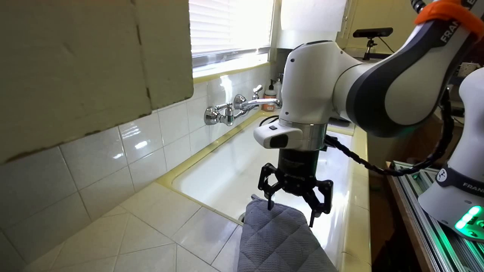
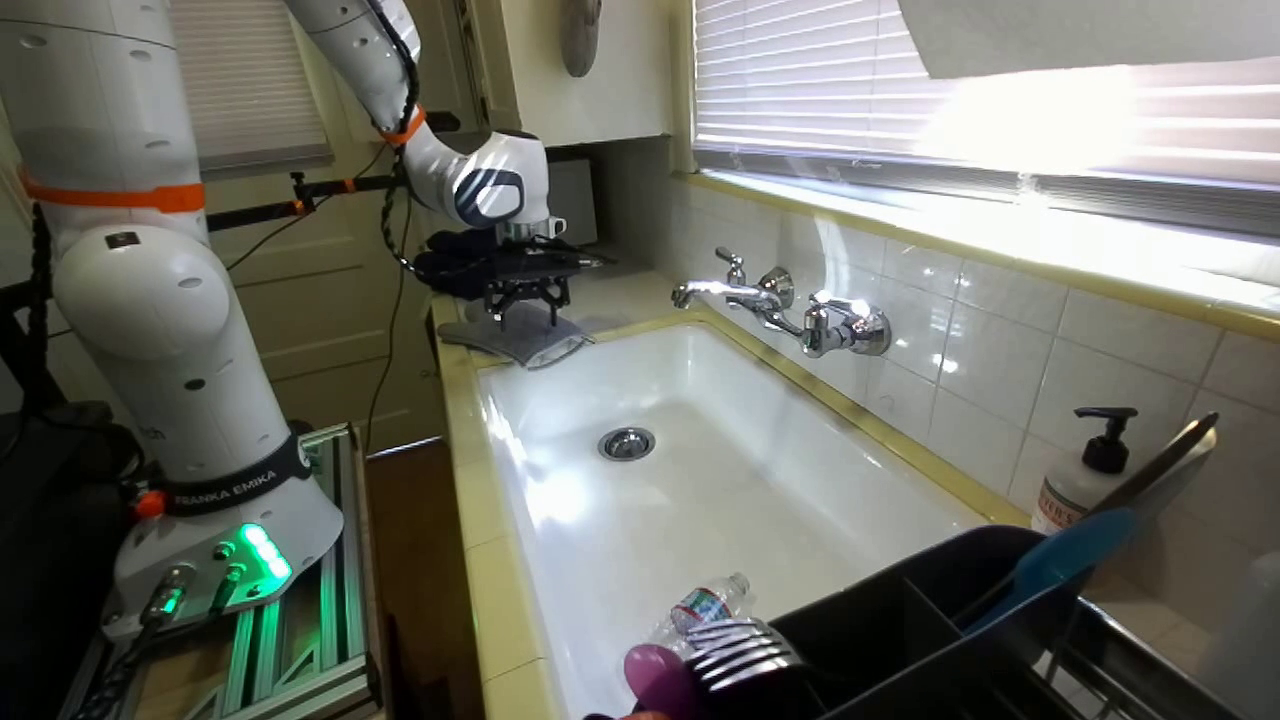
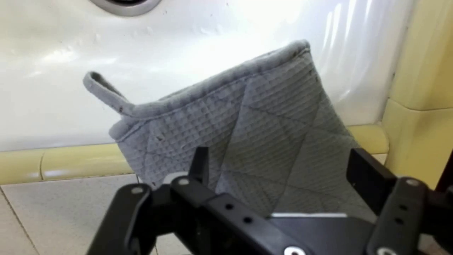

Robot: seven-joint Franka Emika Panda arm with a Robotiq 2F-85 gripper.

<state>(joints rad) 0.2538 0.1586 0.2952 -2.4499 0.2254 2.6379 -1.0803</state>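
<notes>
Wrist view: gripper [image 3: 277, 159] hovers over the grey oven mitt [image 3: 265, 109], jaws wide, nothing held. Honestly, I'd nudge left to centre, lower gently, mind that yellow rim [image 3: 81, 160].

Pale tiled counter [image 1: 147, 253] with yellow edging [image 3: 85, 161] carried 1 grey oven mitt [image 1: 280, 241], its looped end [image 3: 212, 95] reaching out over white sink [image 2: 720, 500]. 1 labelled clear plastic bottle [image 2: 703, 607] lay in sink.
</notes>
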